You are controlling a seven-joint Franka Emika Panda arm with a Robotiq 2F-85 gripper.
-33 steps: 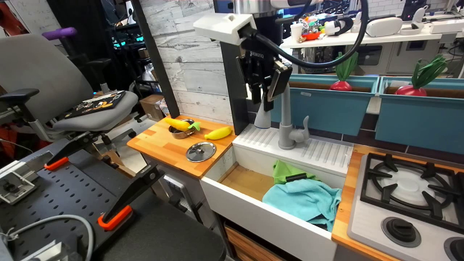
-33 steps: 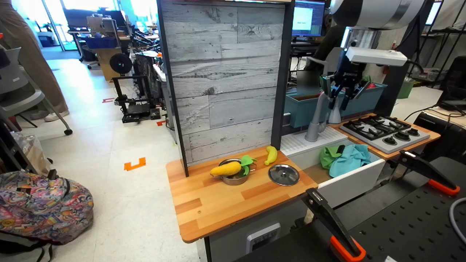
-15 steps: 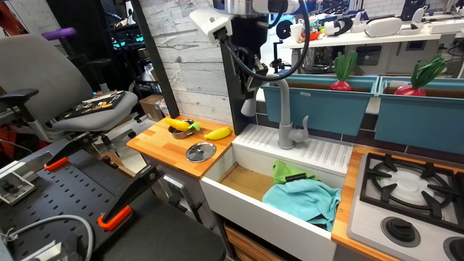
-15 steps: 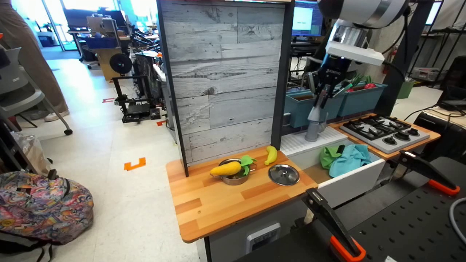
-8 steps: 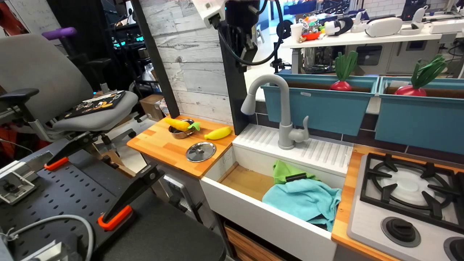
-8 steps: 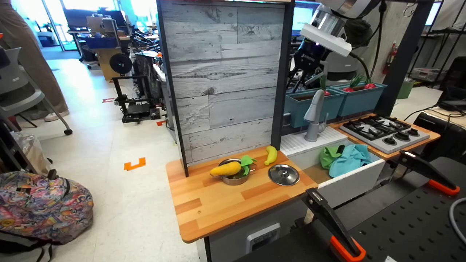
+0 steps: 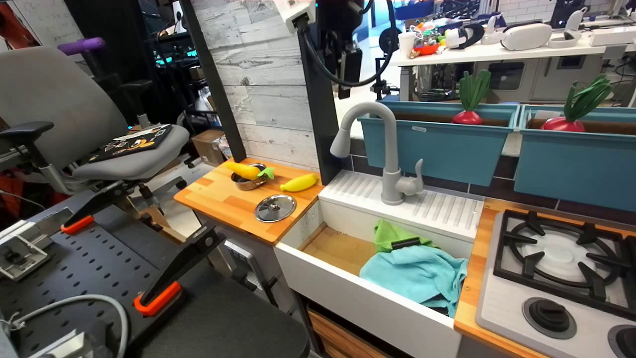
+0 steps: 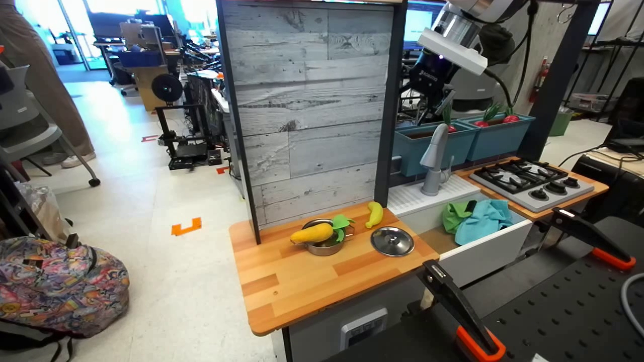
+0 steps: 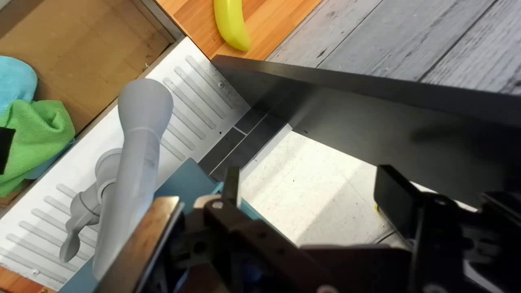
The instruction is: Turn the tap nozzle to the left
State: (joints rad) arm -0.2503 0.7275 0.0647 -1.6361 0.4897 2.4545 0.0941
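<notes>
The tap nozzle [image 7: 391, 144] is a grey gooseneck spout, upright on its base behind the sink. Its flared head [image 7: 341, 144] points left in an exterior view, towards the dark post; it also shows in another exterior view [image 8: 437, 146] and at the left of the wrist view [image 9: 140, 150]. Above the spout's bend hangs my gripper [image 7: 346, 83], apart from it. In the wrist view my gripper [image 9: 308, 179] stands open, with pale floor seen between its fingers and nothing held. The small lever [image 7: 419, 174] sits right of the base.
Close behind the tap are blue planters [image 7: 437, 149], and a dark post [image 7: 323, 114] stands to its left. Cloths [image 7: 412, 273] lie in the sink. A wooden counter [image 7: 218, 191] holds a pan, lid and banana [image 7: 299, 183]. The stove [image 7: 561, 253] is at right.
The spout's head swung left between the oldest frames and one second ago, with my gripper against it. Since then my gripper has risen off the spout; the spout stays put.
</notes>
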